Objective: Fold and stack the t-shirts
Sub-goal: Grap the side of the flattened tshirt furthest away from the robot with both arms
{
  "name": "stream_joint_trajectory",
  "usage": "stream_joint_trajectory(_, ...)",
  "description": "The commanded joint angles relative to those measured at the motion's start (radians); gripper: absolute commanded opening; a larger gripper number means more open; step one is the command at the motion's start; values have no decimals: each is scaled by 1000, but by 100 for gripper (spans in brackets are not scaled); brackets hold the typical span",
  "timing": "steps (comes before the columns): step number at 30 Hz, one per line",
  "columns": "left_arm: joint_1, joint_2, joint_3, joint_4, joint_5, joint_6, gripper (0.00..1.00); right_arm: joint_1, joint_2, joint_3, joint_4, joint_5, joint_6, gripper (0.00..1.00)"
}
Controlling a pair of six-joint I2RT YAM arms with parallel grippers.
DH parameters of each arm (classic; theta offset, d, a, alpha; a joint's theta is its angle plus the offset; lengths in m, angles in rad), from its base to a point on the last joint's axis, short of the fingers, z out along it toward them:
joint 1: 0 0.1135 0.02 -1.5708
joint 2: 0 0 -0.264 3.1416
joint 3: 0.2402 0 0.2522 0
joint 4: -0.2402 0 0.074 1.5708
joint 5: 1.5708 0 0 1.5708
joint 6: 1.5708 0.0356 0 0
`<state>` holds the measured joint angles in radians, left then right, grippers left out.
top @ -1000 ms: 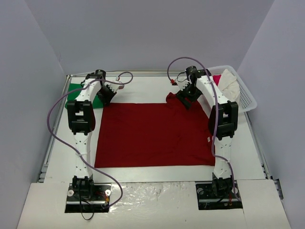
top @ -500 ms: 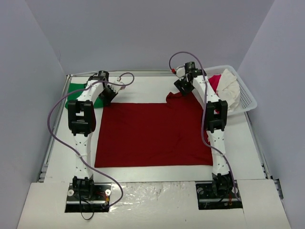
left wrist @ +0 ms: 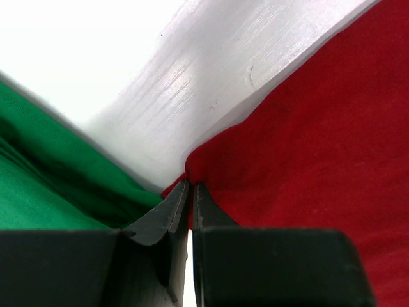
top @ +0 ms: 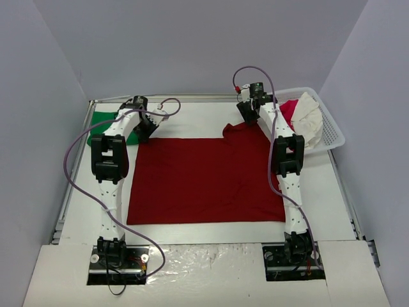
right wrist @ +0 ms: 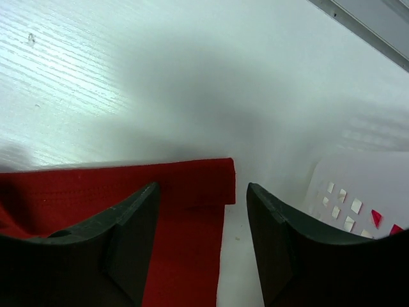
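Observation:
The dark red t-shirt (top: 204, 179) lies spread flat in the middle of the table. The bright green t-shirt (top: 102, 123) lies folded at the far left. My left gripper (top: 146, 130) is at the red shirt's far left corner; in the left wrist view it (left wrist: 190, 185) is shut on a pinch of the red cloth (left wrist: 319, 147), with the green shirt (left wrist: 38, 185) right beside it. My right gripper (top: 246, 114) is at the red shirt's far right corner; in the right wrist view it (right wrist: 203, 192) is open above the folded red edge (right wrist: 192, 179), holding nothing.
A white plastic basket (top: 329, 131) with pink and cream clothes stands at the far right, its wall (right wrist: 358, 185) close to my right gripper. The table's raised metal rim (top: 192, 99) runs along the far edge.
My right gripper has moved toward the far edge, from over the red shirt's bunched corner to its edge. My left gripper has barely moved.

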<state>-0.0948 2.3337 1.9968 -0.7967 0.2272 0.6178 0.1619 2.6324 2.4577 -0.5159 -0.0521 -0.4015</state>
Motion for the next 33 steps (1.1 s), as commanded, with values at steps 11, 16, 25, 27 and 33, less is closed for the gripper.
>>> stream_joint_trajectory(11,-28,-8,2,-15,0,-29,2,-22,-17,-135,4,-25,50,35)
stream_joint_trajectory(16,-33,-8,-3,-6,4,-33,2,-24,-18,-160,4,-15,50,24)
stream_joint_trajectory(25,-42,-17,-16,-1,6,-38,2,-19,-38,-138,5,49,41,14)
stream_joint_trajectory(27,-42,-20,-29,7,8,-41,3,-21,-54,-137,5,49,41,3)
stream_joint_trajectory(33,-48,-20,-52,16,8,-38,2,-25,-75,-121,5,84,41,0)
